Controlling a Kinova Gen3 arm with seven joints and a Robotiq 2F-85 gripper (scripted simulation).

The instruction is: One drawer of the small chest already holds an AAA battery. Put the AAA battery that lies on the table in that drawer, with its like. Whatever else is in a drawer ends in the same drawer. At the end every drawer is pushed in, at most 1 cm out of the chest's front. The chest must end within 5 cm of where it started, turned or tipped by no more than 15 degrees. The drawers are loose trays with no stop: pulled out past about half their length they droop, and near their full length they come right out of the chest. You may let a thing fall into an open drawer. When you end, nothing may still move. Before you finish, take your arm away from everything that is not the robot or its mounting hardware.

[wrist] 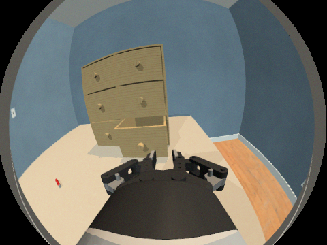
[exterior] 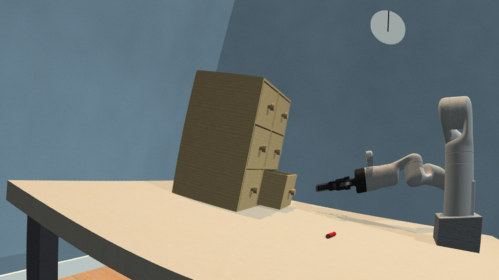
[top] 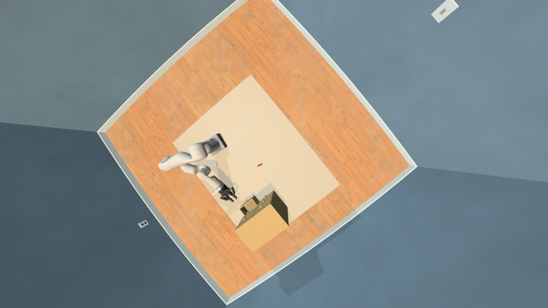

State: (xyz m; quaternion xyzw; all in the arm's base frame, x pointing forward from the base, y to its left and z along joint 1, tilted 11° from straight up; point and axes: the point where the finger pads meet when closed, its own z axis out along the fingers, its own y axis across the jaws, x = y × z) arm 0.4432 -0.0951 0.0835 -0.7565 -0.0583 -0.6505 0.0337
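Note:
The AAA battery (top: 259,164) (exterior: 330,235) (wrist: 58,182), red with a dark end, lies on the table away from the chest. The wooden chest (top: 264,229) (exterior: 217,139) (wrist: 127,90) stands upright with six drawers. Its lower right drawer (exterior: 273,188) (wrist: 153,137), as the wrist view shows it, is pulled partly out and looks level. No battery can be made out inside; part of its inside is hidden. The other drawers look pushed in. My gripper (top: 233,199) (exterior: 318,187) (wrist: 164,154) is partly open and empty, in front of the open drawer and clear of its knob.
The pale table (top: 251,111) (exterior: 146,233) (wrist: 44,160) bears the chest and the arm's base (top: 219,143) (exterior: 457,232). The chest stands near a table edge. Closed-drawer knobs stick out above and beside the open drawer. The arm reaches low over the table toward the chest.

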